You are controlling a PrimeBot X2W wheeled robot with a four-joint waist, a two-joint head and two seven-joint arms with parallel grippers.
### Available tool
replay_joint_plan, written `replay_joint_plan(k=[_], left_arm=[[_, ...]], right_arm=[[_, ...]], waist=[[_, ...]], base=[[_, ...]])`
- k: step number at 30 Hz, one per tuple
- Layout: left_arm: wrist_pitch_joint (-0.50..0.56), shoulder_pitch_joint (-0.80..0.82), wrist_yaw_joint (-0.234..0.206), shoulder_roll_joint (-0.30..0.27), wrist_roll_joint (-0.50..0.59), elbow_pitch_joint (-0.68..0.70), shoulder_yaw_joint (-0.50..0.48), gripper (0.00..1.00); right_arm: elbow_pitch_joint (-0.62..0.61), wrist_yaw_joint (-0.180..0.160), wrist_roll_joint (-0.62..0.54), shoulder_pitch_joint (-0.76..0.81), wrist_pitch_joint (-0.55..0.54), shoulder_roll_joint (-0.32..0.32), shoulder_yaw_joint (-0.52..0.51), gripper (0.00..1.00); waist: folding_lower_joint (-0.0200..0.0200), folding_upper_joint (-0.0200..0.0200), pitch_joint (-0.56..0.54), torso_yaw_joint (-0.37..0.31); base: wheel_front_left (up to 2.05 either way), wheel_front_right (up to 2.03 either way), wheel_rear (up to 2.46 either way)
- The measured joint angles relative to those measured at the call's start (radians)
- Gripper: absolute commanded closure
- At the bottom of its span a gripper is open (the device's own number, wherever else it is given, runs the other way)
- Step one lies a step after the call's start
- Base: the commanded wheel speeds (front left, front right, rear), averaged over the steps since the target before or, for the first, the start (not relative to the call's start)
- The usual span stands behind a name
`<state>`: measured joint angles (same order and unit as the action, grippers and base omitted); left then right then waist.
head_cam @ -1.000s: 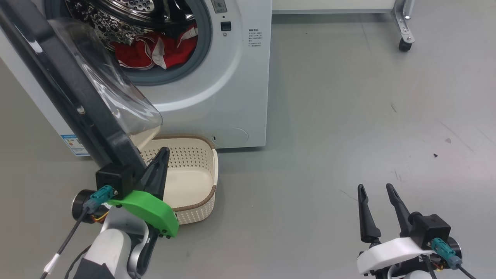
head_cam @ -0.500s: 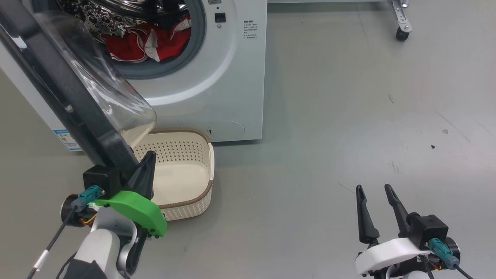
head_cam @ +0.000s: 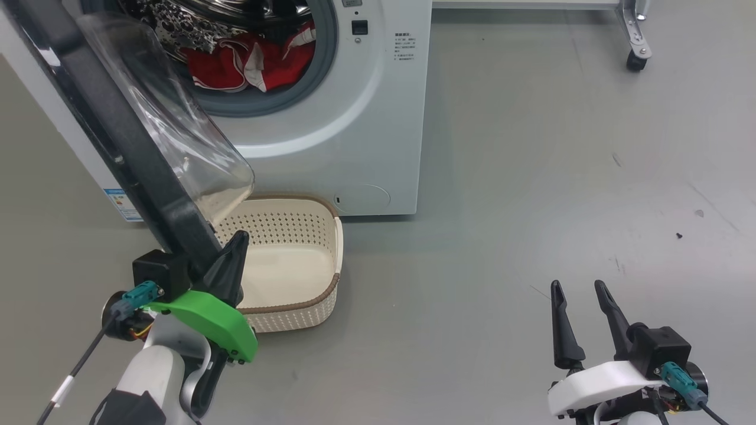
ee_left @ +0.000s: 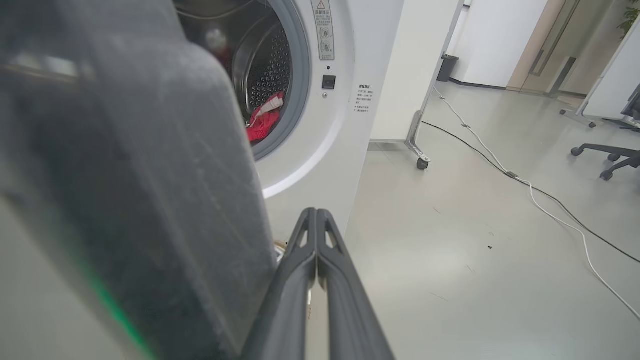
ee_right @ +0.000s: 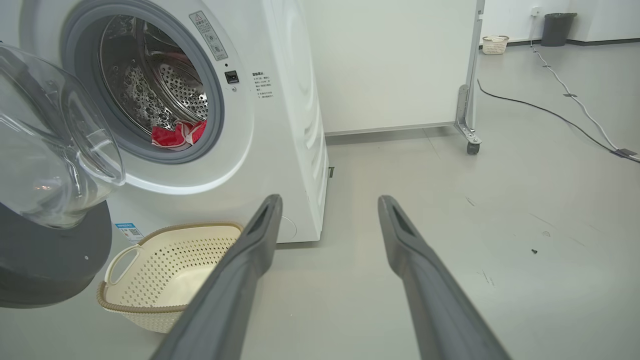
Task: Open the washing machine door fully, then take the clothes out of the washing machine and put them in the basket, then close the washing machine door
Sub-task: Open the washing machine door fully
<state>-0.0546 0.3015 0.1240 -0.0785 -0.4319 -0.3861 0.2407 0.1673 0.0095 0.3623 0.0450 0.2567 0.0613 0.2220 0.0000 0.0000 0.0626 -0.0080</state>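
**Inspector:** Surface and room?

**Assistant:** Grey floor (head_cam: pixel 531 177), smooth, lightly scuffed, a few dark specks. Open room. A white partition (ee_right: pixel 390 65) on castors stands behind the washing machine (head_cam: pixel 354 147). Cables (ee_left: pixel 505 173) trail over the floor beyond it.

**Inspector:** The machine?

**Assistant:** White, front-loading. Its door (head_cam: pixel 118 147) is swung out on the robot's left. The glass bulge overhangs the basket (head_cam: pixel 295 277), which sits empty on the floor just in front of the machine.

**Inspector:** Obstructions?

**Assistant:** In the left wrist view the door screens part of the drum. The red clothes (head_cam: pixel 248 62) lie at the drum mouth, a black-and-white cloth (head_cam: pixel 153 15) beside them.

**Inspector:** Pincers?

**Assistant:** The left gripper (head_cam: pixel 241 237) has its fingers pressed together and holds nothing. It is just beside the door's lower rim; contact cannot be confirmed. The right gripper (head_cam: pixel 577 286) is spread and empty, over bare floor, well apart from the machine.
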Motion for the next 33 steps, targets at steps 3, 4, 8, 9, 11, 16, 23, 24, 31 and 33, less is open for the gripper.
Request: replay_joint_plan(k=[3, 4, 8, 9, 11, 16, 23, 24, 31, 33], left_arm=[[-0.002, 0.005, 0.0, 0.003, 0.0, -0.008, 0.004, 1.0], [-0.009, 0.006, 0.0, 0.005, -0.001, -0.012, 0.005, 1.0], [-0.013, 0.008, 0.0, 0.007, -0.009, -0.025, 0.009, 1.0], [-0.017, 0.009, 0.0, 0.008, -0.009, -0.027, 0.011, 1.0], [-0.018, 0.012, 0.002, 0.011, -0.009, -0.032, 0.014, 1.0], [-0.022, 0.016, 0.002, 0.015, -0.01, -0.044, 0.018, 1.0], [-0.03, 0.021, 0.002, 0.016, -0.017, -0.06, 0.017, 1.0], [-0.031, 0.023, 0.002, 0.016, -0.017, -0.062, 0.016, 1.0], [-0.044, 0.03, 0.002, 0.016, -0.026, -0.075, 0.009, 1.0], [-0.044, 0.035, 0.002, 0.016, -0.026, -0.079, 0.007, 1.0]], right_arm=[[0.0, 0.0, 0.0, 0.0, 0.0, 0.0, -0.002, 0.0], [0.001, 0.001, 0.0, 0.0, 0.0, -0.001, -0.002, 0.0], [0.003, 0.007, 0.0, 0.0, 0.0, -0.002, -0.008, 0.0], [0.003, 0.007, 0.0, 0.0, 0.0, -0.002, -0.009, 0.0], [0.004, 0.007, 0.0, 0.0, 0.0, -0.002, -0.011, 0.0], [0.007, 0.01, 0.0, 0.0, 0.0, -0.003, -0.014, 0.0], [0.014, 0.016, -0.004, 0.0, 0.0, -0.004, -0.013, 0.0], [0.014, 0.016, -0.004, 0.0, 0.0, -0.005, -0.013, 0.0], [0.017, 0.016, -0.006, 0.0, 0.0, -0.005, -0.014, 0.0], [0.018, 0.016, -0.011, 0.0, 0.0, -0.005, -0.012, 0.0]], waist=[[0.0, 0.0, -0.001, 0.016], [0.0, 0.0, -0.002, 0.022], [0.0, 0.0, -0.005, 0.047], [0.0, 0.0, -0.005, 0.054], [0.0, 0.0, -0.007, 0.068], [0.0, 0.0, -0.01, 0.098], [0.0, 0.0, -0.012, 0.157], [0.0, 0.0, -0.011, 0.166], [0.0, 0.0, -0.005, 0.226], [0.0, 0.0, -0.001, 0.243]], base=[[0.0, 0.0, 0.0], [0.0, 0.0, 0.0], [0.0, 0.0, 0.0], [0.0, 0.0, 0.0], [0.0, 0.0, 0.0], [0.0, 0.0, 0.0], [0.0, 0.0, 0.0], [0.0, 0.0, 0.0], [0.0, 0.0, 0.0], [0.0, 0.0, 0.0]])
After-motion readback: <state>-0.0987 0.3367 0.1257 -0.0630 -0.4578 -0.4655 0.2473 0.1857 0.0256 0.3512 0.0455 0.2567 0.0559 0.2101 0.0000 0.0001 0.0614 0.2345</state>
